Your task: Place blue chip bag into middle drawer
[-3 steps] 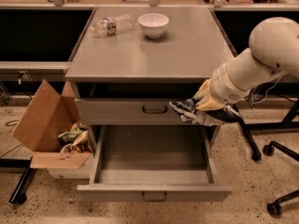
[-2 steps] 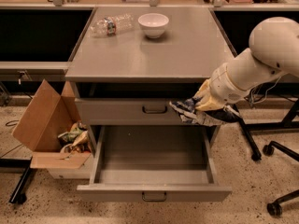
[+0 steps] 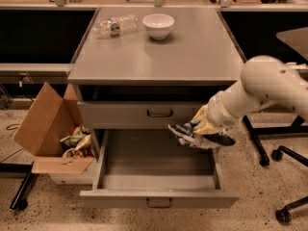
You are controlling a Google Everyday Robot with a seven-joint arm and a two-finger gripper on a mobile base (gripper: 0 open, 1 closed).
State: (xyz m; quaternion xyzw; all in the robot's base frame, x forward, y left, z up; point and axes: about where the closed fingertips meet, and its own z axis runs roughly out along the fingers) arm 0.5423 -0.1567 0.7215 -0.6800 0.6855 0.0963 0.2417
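My gripper is at the end of the white arm reaching in from the right. It is shut on the blue chip bag, a crumpled dark-blue bag with white print. It holds the bag just above the right rear part of the middle drawer. That drawer is pulled fully open below the closed upper drawer front. The inside of the open drawer shows only bare grey metal. The bag hangs in the air and does not touch the drawer floor.
A clear plastic bottle and a white bowl sit on the cabinet top. An open cardboard box holding trash stands on the floor to the left. Office chair legs and wheels stand to the right.
My arm has come down. The gripper and the bag have dropped from level with the upper drawer front to just over the open drawer's right side.
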